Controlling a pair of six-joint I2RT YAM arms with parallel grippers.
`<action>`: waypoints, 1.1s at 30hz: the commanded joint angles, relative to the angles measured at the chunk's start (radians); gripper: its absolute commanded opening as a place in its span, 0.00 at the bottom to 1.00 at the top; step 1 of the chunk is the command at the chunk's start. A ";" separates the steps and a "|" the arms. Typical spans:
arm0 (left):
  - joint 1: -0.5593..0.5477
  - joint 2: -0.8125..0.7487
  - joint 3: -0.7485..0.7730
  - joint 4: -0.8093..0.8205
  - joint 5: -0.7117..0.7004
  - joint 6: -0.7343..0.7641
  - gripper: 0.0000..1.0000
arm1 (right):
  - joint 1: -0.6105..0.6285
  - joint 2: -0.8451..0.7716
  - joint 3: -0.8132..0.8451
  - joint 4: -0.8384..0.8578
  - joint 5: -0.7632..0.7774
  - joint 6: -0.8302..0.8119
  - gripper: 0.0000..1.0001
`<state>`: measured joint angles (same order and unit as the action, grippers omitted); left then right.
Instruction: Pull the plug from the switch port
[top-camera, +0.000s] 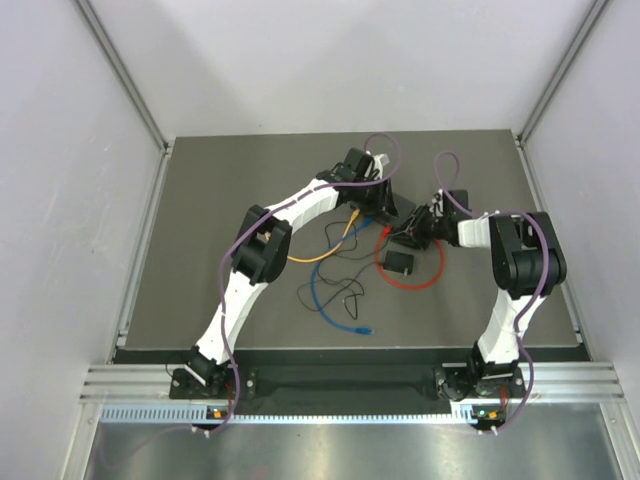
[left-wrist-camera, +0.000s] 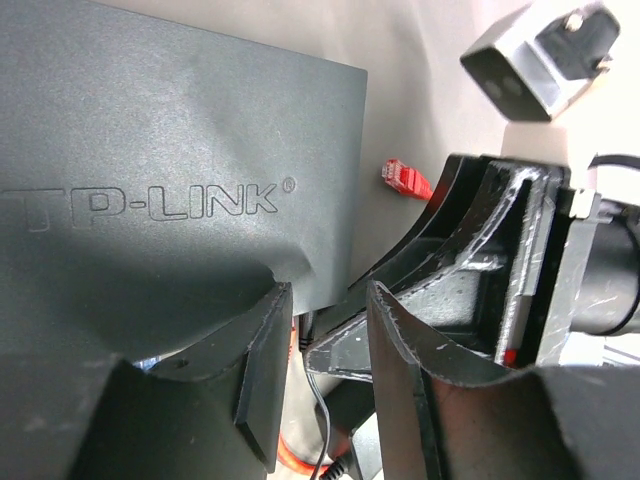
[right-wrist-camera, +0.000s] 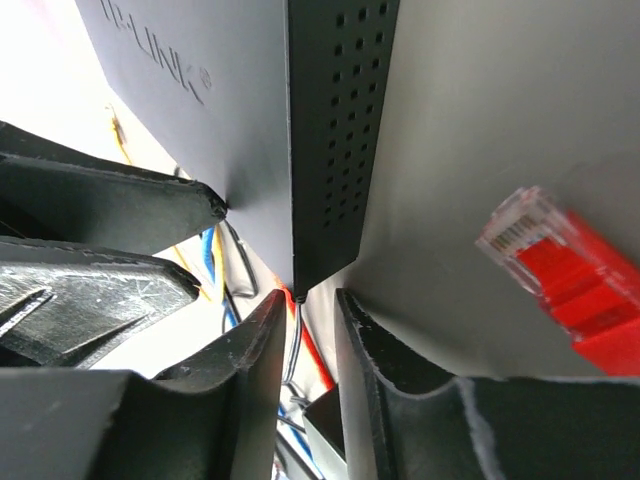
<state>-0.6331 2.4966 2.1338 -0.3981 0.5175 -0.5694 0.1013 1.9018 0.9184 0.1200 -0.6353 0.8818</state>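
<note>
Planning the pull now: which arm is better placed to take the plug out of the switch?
Right: the right gripper straddles the switch corner where a thin black wire leaves. The left gripper sits at the switch's edge, seemingly bracing it.

From above, both arms reach inward over the grey table (top-camera: 220, 190). The left gripper (top-camera: 378, 205) and the right gripper (top-camera: 420, 228) meet at the switch (top-camera: 403, 213), which they largely hide. Just in front lies 1 small black adapter block (top-camera: 397, 263), inside a loop of red cable (top-camera: 430, 278). An orange cable (top-camera: 315, 257) and a blue cable (top-camera: 318, 297) trail left of the block. The blue cable ends in a free plug (top-camera: 366, 329).
</note>
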 joint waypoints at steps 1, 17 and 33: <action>0.001 0.041 0.006 -0.024 -0.047 0.005 0.41 | 0.025 -0.006 -0.047 0.089 0.060 0.054 0.26; 0.001 0.073 0.000 -0.087 -0.053 -0.023 0.39 | 0.031 0.042 0.016 -0.026 0.105 -0.018 0.00; 0.000 0.119 -0.002 -0.087 -0.036 -0.073 0.38 | 0.078 0.144 0.330 -0.600 0.107 -0.461 0.00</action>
<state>-0.6277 2.5290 2.1551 -0.3885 0.5434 -0.6628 0.1555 1.9869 1.2213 -0.3569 -0.5541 0.5518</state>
